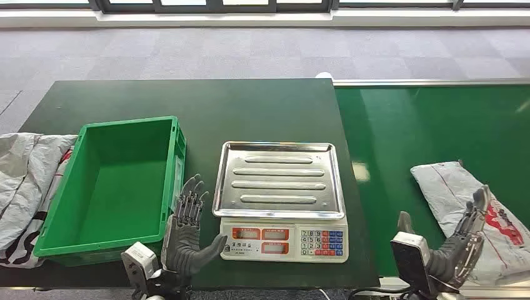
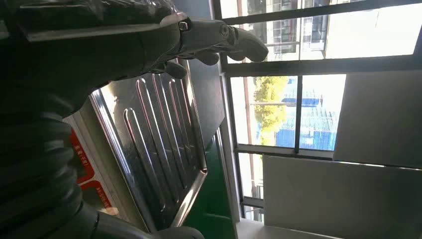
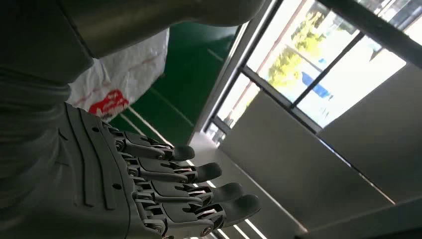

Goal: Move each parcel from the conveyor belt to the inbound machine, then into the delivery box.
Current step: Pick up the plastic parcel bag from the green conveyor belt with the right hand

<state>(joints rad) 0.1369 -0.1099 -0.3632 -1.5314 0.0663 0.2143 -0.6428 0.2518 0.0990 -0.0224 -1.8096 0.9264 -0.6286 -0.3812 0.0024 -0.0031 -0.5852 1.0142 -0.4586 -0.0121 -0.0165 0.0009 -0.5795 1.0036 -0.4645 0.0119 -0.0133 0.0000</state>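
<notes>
White parcel (image 1: pixel 465 206) lies on the green belt (image 1: pixel 400 137) right of the scale (image 1: pixel 279 200), right hand (image 1: pixel 459 247) over it, left hand (image 1: pixel 187 231) between scale and green bin (image 1: pixel 112 181), fingers apart, both empty.

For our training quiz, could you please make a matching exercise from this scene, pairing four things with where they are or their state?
Things:
1. green crate
2. scale tray
3. parcel
4. left hand

Descriptions:
A. on the conveyor belt, at the right hand
B. bare steel, nothing on it
C. open, between crate and scale
D. empty, left of the scale

Pairs: 1-D, 2-B, 3-A, 4-C
</notes>
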